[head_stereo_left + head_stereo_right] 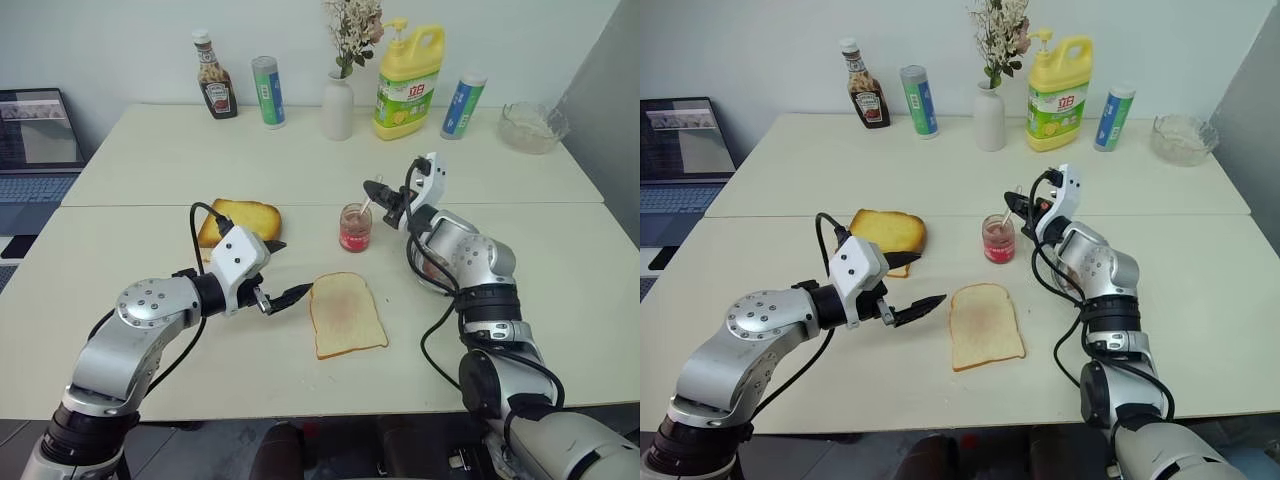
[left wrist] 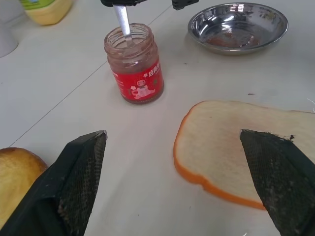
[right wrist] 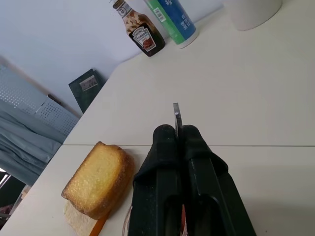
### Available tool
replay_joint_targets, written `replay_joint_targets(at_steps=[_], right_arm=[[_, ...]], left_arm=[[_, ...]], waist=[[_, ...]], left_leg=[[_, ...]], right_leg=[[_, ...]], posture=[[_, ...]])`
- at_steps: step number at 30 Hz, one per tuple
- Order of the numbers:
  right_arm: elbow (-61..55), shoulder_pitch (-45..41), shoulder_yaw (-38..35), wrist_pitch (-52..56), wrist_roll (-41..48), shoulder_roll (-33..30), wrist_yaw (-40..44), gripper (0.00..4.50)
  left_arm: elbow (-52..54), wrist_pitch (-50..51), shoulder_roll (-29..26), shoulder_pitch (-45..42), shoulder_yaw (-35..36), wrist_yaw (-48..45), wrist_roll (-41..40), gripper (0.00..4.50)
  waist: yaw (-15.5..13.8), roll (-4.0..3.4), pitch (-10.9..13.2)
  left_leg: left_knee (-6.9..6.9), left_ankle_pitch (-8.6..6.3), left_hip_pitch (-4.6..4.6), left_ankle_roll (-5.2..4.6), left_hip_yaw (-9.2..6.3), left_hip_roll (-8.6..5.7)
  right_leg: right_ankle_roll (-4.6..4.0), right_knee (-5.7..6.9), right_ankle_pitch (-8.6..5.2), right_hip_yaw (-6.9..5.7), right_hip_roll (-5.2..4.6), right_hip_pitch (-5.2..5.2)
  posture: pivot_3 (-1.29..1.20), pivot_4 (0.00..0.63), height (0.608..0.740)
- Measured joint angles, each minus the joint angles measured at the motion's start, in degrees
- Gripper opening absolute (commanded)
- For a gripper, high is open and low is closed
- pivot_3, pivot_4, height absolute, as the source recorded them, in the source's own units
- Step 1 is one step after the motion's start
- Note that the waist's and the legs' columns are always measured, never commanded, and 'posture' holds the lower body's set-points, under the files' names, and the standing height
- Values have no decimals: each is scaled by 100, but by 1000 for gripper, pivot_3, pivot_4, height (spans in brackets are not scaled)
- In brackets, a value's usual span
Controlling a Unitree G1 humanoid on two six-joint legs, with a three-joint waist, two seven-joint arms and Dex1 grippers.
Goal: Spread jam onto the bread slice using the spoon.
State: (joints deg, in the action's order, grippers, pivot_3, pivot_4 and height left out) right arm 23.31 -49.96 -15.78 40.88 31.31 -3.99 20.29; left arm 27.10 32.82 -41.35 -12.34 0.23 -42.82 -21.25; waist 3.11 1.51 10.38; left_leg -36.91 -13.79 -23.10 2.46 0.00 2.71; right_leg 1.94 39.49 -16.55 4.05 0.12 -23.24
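The right gripper (image 1: 376, 190), clenched on the spoon (image 1: 364, 209) whose bowl dips steeply into the jam (image 1: 354, 228), hovers beyond the bread slice (image 1: 346, 314), which lies toward the robot, beside the released left gripper (image 1: 284, 272).

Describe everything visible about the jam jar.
The jam jar is small, clear glass, cylindrical, lid off, with a red label showing a cartoon figure. Reddish jam smears its inside. It stands upright on the pale table, apart from the white bread slice nearer the robot and a steel dish beside it. The spoon slants down into its mouth, its handle pinched in the shut right gripper. Nothing else touches it.
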Motion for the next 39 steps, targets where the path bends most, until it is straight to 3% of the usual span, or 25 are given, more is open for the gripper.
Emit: replay_joint_targets(at_steps=[39], right_arm=[[-350, -296, -750, 981, 1096, -224, -1013, 24]], left_arm=[[-247, -232, 89, -186, -224, -124, 197, 4500]], waist=[[8, -1, 0]], left_leg=[[7, -1, -29, -1, -7, 1]], right_leg=[[1, -40, 1, -8, -1, -7]], posture=[[0, 150, 740]])
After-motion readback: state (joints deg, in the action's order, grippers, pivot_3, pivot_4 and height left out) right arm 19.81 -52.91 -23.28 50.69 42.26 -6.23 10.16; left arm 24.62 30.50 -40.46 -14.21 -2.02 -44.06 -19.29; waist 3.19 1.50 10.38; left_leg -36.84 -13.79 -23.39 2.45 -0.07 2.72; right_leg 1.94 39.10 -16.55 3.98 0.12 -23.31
